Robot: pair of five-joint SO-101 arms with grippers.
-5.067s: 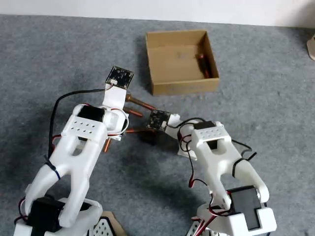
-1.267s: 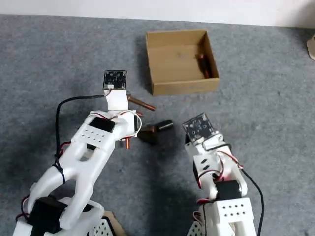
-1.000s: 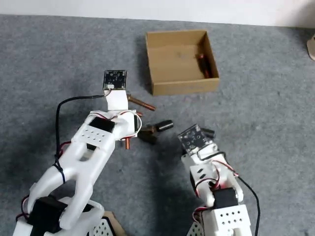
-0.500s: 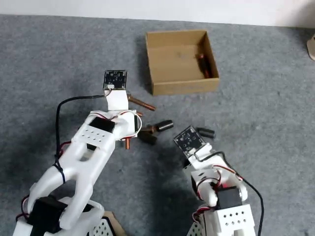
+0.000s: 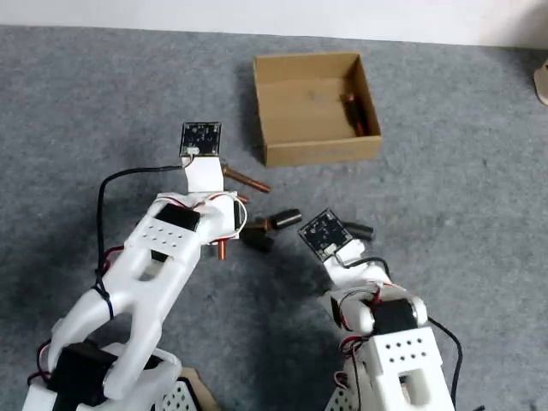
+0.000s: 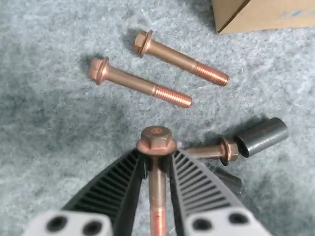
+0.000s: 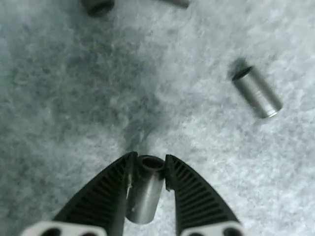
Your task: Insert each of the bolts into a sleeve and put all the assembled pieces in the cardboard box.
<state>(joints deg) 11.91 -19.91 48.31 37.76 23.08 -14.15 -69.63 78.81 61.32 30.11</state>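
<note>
The left tool [image 6: 156, 154] grips a copper bolt [image 6: 156, 139] just below its head; the right tool [image 7: 149, 158] grips a dark sleeve [image 7: 143, 194]; a second sleeve [image 7: 257, 92] lies loose on the worktop [image 7: 64, 108]

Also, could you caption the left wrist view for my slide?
Left claw holding a copper bolt, with three loose bolts and a dark sleeve on the grey carpet.

The open cardboard box [image 5: 317, 107] stands far in the middle, and a copper piece [image 5: 358, 116] lies along its right wall. Near its left corner two copper bolts [image 6: 179, 57] lie side by side. A third bolt [image 6: 209, 151] touches a dark sleeve [image 6: 261, 136] with its head. The left gripper [image 6: 156, 158] holds a fourth bolt [image 6: 156, 142], the right gripper [image 7: 147, 164] a grey sleeve [image 7: 143, 189]. A loose sleeve [image 5: 358, 231] lies just to the right.
</note>
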